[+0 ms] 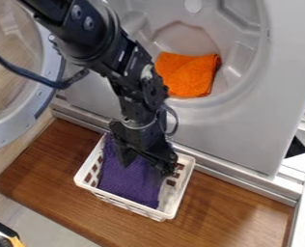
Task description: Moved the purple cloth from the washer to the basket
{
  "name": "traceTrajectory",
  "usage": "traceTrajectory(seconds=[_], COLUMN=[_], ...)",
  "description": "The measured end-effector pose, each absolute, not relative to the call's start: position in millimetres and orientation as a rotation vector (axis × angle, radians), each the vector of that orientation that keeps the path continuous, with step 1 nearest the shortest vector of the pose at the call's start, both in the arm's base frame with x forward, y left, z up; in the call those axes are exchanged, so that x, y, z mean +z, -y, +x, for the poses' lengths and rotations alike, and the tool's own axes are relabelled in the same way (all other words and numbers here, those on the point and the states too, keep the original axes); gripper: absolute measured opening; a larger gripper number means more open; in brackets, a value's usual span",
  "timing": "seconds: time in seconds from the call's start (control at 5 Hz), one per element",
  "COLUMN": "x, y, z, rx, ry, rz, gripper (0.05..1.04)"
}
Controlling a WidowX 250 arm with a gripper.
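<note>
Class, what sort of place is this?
Probably a laundry area, perhaps a mock-up: a washer with its round door open, an orange cloth inside, and a white basket holding purple cloth.

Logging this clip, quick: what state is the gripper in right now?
Gripper: open, its jaws apart at the purple cloth in the white basket; whether they touch the cloth can't be told.

We see a black arm [110,46] of chunky, rounded and angular segments. Two round, greyish screw heads [89,22] mark its upper part, and small pale markings [146,72] dot the links below. We note a thick dark cable [26,74], a thinner looped cable [175,120] and a black, two-fingered end effector [144,166].
</note>
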State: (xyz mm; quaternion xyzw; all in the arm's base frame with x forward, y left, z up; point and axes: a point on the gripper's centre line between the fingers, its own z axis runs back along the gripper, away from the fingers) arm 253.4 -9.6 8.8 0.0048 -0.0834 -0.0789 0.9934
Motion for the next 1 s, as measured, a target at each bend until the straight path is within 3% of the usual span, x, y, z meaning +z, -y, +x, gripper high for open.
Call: traceTrajectory(seconds=[0.8,1.0], x=[74.3,75.1], y=[9.7,10.0], z=[268.6,269.1], rx=[-0.124,-0.125], ry=[0.285,0.288], rz=[0.011,0.012], gripper=[0.999,0.999])
